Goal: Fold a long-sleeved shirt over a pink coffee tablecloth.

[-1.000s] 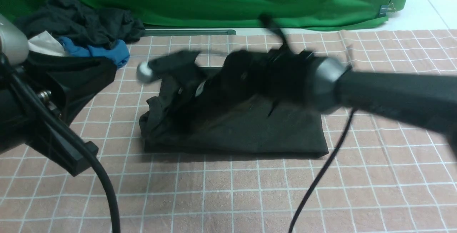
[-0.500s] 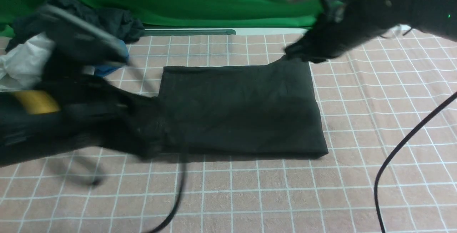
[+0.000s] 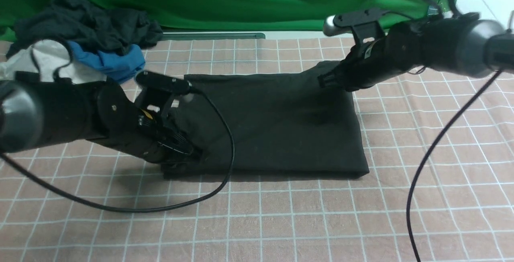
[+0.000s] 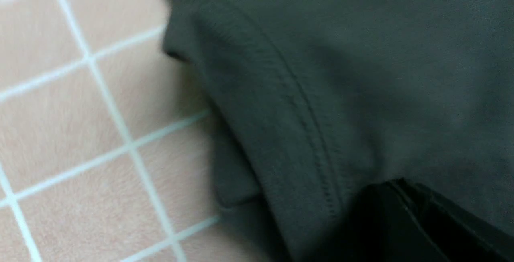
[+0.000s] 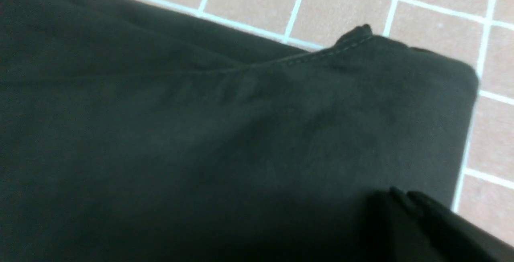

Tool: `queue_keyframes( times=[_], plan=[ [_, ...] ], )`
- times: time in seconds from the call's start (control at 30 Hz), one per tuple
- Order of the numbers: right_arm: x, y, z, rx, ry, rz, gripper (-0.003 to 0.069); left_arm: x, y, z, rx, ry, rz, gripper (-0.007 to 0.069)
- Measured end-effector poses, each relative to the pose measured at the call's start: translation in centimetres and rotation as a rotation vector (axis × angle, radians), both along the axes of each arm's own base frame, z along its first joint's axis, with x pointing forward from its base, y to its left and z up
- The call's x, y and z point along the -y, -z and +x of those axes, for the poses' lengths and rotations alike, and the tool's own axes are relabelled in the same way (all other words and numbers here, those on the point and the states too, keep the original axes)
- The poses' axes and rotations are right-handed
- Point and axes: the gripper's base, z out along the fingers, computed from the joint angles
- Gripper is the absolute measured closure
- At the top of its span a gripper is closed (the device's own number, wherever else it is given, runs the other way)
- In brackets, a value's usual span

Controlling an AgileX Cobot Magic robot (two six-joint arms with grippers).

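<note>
In the front view, the left gripper [image 3: 194, 155] is closed, its fingertips at the left end of the black shirt [image 3: 277, 129]; whether they pinch any fabric, I cannot tell. The shirt lies folded into a wide bundle on the pink tablecloth [image 3: 305, 218], its left end rumpled. At its far right corner the right gripper [image 3: 327, 80] is also closed, tips over the cloth, contact unclear. Bare tablecloth runs along the shirt's near edge and beyond its right edge. Behind, from left to right, sit a heap of garments [image 3: 92, 25] and a green backdrop [image 3: 257, 1].
</note>
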Motion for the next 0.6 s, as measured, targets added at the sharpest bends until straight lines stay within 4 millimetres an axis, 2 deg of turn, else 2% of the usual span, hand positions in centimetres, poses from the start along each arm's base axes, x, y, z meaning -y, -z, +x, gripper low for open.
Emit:
queue_keyframes(
  times=[0.1, 0.23, 0.27, 0.3, 0.33, 0.37, 0.43, 0.47, 0.5, 0.53, 0.6],
  plan=[
    [-0.2, 0.4, 0.7, -0.007, -0.018, -0.017, 0.0637, -0.2, 0.4, 0.3, 0.004, 0.029, 0.036, 0.0608],
    [-0.3, -0.7, 0.9, 0.002, -0.02, -0.015, 0.0633, -0.2, -0.5, 0.2, 0.02, 0.043, 0.04, 0.0608],
    [-0.2, -2.1, 0.5, 0.013, -0.023, -0.013, 0.0631, -0.3, -2.6, -0.1, 0.068, 0.048, 0.032, 0.0608],
    [-0.1, -3.2, 0.2, 0.021, -0.026, -0.012, 0.0631, -0.4, -3.8, -0.3, 0.101, 0.048, 0.026, 0.0608],
    [0.0, -3.5, 0.2, 0.027, -0.027, -0.011, 0.0631, -0.4, -4.0, -0.4, 0.108, 0.048, 0.024, 0.0608],
    [0.2, -5.5, -0.5, 0.034, -0.034, -0.013, 0.0631, -0.6, -6.5, -1.0, 0.179, 0.048, 0.009, 0.0608],
    [0.6, -8.4, -1.7, 0.045, -0.044, -0.017, 0.0631, -0.9, -10.2, -2.5, 0.292, 0.046, -0.016, 0.0608],
    [0.8, -9.6, -2.3, 0.051, -0.047, -0.016, 0.0631, -1.2, -12.3, -3.6, 0.366, 0.044, -0.032, 0.0608],
    [1.2, -11.7, -3.6, 0.072, -0.049, -0.011, 0.0631, -1.6, -15.1, -5.6, 0.478, 0.034, -0.06, 0.0608],
    [1.3, -12.0, -3.9, 0.076, -0.049, -0.01, 0.0631, -1.7, -15.5, -5.9, 0.498, 0.032, -0.064, 0.0608],
    [2.4, -14.5, -6.9, 0.104, -0.05, -0.002, 0.0631, -2.9, -19.2, -10.6, 0.704, 0.013, -0.108, 0.0608]
  ],
)
